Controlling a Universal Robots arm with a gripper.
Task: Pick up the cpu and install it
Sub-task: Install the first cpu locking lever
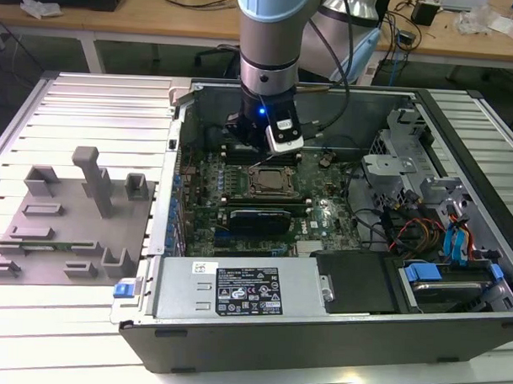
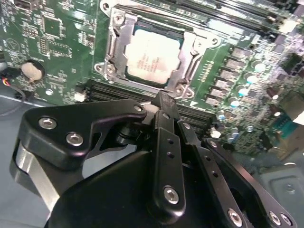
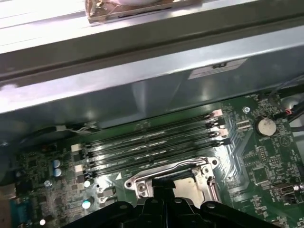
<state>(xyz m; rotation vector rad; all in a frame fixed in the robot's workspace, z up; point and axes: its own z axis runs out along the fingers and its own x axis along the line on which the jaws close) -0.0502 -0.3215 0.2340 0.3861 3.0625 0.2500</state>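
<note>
**CPU seated, end effector above it**

Your end effector (image 2: 164, 102) hangs just above the socket (image 2: 151, 52), fingers drawn together on nothing. The cpu (image 2: 153, 58) lies in the socket beneath the fingertips. Judging by this, placement looks done; the frame still looks unlatched.

An open computer case (image 1: 336, 330) lies on a slatted table (image 1: 91, 110). A gray tray (image 1: 69, 236) sits at the exterior view's left. Blue-tabbed drive bays (image 1: 457, 249) fill the case's right; workbenches (image 1: 161, 20) stand far behind.
</note>
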